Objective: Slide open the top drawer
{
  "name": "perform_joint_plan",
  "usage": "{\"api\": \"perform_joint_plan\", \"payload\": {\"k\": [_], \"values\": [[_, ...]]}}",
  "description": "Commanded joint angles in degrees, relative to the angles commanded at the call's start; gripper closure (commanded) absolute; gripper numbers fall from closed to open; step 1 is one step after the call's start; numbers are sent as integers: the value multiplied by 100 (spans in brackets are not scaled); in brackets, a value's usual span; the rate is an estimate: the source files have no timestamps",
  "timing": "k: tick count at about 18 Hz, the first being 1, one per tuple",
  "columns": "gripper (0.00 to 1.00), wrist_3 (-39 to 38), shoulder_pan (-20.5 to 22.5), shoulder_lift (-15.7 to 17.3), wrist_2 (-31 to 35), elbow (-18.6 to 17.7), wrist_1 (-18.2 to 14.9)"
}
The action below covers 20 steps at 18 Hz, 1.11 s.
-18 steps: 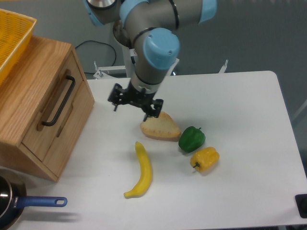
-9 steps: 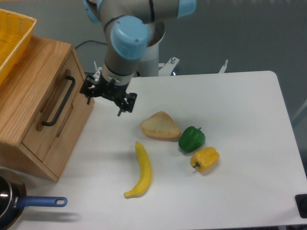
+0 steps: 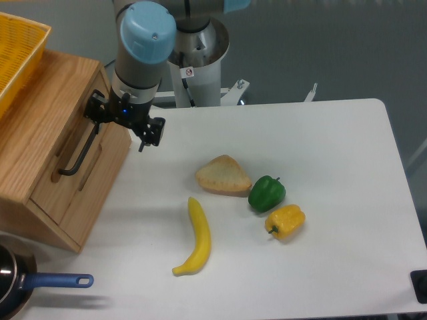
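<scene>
Top drawer (image 3: 70,143) of the small oak cabinet (image 3: 40,107) sits at the left of the surface (image 3: 320,167), apparently fully pushed in, its front facing right with the long black bar handle (image 3: 81,143) running across it. That handle stands proud of the wood, so it looks like the natural place to hook or grip for a pull. The hand (image 3: 120,123) hangs just beside the far end of the handle, its fingers spread fairly wide with nothing between them; one finger (image 3: 95,107) looks close to the bar, though I cannot tell whether it touches. The drawer front lies just left of the hand and runs nearer along the cabinet. Bread (image 3: 222,176), a banana (image 3: 199,237) and two peppers lie well off to the right, clear of the drawer's path.
</scene>
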Motion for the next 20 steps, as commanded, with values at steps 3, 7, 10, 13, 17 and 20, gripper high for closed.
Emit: {"api": "perform_joint_plan", "payload": {"k": [3, 7, 10, 13, 17, 20], "values": [[0, -79, -36, -18, 0, 17, 9], [0, -88, -132, -70, 0, 18, 26], [0, -88, -132, -123, 0, 17, 26], [0, -97, -132, -141, 0, 9, 35], [0, -97, -132, -167, 0, 9, 26], [0, -97, -141, -185, 9, 9, 35]]}}
